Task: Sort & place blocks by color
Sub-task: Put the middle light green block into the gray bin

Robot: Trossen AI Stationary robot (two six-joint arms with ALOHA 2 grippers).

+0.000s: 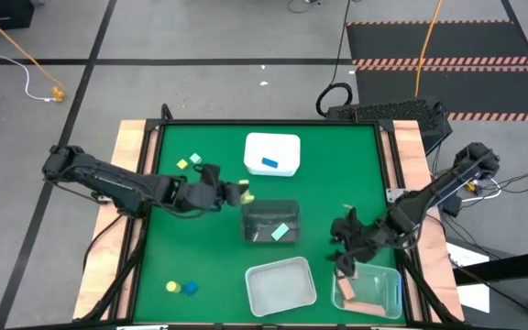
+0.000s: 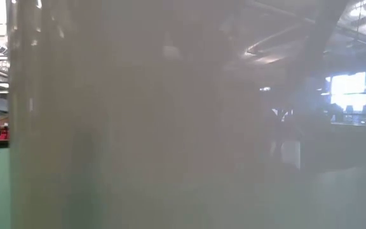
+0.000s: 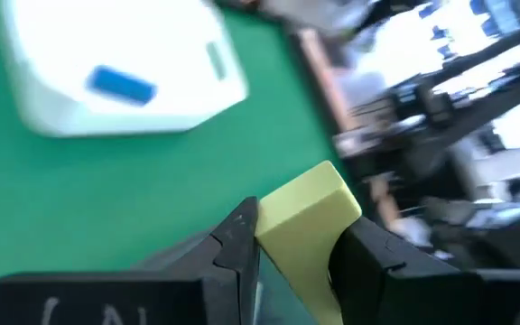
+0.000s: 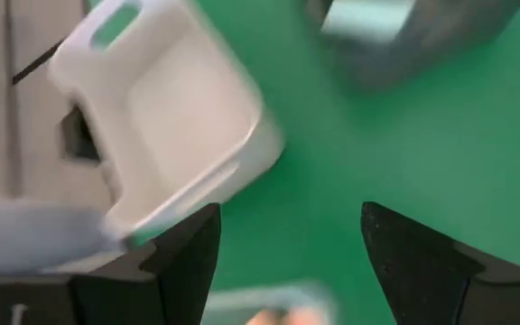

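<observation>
My low view is blocked by a pale tub wall (image 2: 170, 127) – surface barely shows. Yellow block (image 3: 307, 226) lower part hidden between left pincer (image 3: 296, 253) fingers.

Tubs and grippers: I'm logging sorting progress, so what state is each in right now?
Left gripper: shut on yellow block.
Right gripper: open, empty.
White tub: holds a blue block.
Dark tub: holds a mint block.
Frosted tub: empty.
Clear tub: holds pink blocks.
</observation>
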